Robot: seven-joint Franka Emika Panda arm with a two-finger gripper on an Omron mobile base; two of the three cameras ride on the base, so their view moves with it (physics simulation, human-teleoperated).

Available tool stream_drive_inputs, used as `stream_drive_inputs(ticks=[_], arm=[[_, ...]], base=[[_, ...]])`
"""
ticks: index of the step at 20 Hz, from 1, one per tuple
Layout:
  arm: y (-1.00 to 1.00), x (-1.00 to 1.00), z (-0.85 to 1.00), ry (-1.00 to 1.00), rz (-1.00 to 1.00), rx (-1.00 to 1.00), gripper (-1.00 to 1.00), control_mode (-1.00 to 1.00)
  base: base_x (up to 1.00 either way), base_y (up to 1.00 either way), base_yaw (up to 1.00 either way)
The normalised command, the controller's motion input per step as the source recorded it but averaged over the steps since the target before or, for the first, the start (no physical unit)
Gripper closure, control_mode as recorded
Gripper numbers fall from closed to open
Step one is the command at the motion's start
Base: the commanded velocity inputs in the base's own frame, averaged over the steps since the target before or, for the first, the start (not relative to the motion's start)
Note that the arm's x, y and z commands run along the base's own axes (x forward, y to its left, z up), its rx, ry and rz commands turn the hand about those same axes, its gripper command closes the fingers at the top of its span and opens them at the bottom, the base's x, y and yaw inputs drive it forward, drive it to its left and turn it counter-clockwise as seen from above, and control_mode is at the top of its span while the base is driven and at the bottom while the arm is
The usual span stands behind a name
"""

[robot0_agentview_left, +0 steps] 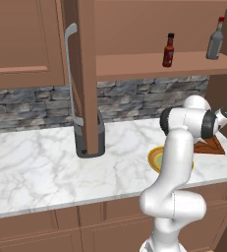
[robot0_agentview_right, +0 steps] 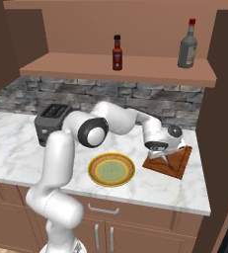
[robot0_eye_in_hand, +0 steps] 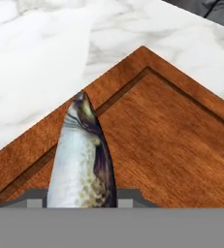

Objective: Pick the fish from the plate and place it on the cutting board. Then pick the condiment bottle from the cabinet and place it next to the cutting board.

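Observation:
My gripper hangs low over the near left part of the reddish-brown cutting board, shut on the silver-grey fish. In the hand view the fish sticks out from between the fingertips, head pointing toward a corner of the cutting board, close above the wood. The plate, with its yellow rim and green centre, sits bare to the left of the board. The dark-red condiment bottle stands upright on the open cabinet's shelf, also visible as the condiment bottle in the left base view.
A taller grey bottle with a red cap stands on the shelf to the right. A dark toaster sits on the marble counter at the left. The opened cabinet door with its long grey handle juts out over the counter.

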Motion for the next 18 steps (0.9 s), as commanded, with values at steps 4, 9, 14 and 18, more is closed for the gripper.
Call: stream_drive_inputs(ticks=[4,9,14,18], arm=[[0.07,-0.02,-0.09,-0.01,0.02,0.00,-1.00,-1.00],[0.20,-0.29,0.06,-0.05,0.00,0.00,-1.00,-1.00],[0.34,-0.38,0.33,-0.08,0.00,-0.01,-1.00,-1.00],[0.36,-0.28,0.56,-0.05,0.00,-0.06,-1.00,-1.00]], base=[[0.00,0.00,0.00],[0.00,0.00,0.00],[0.00,0.00,0.00],[0.00,0.00,0.00]])
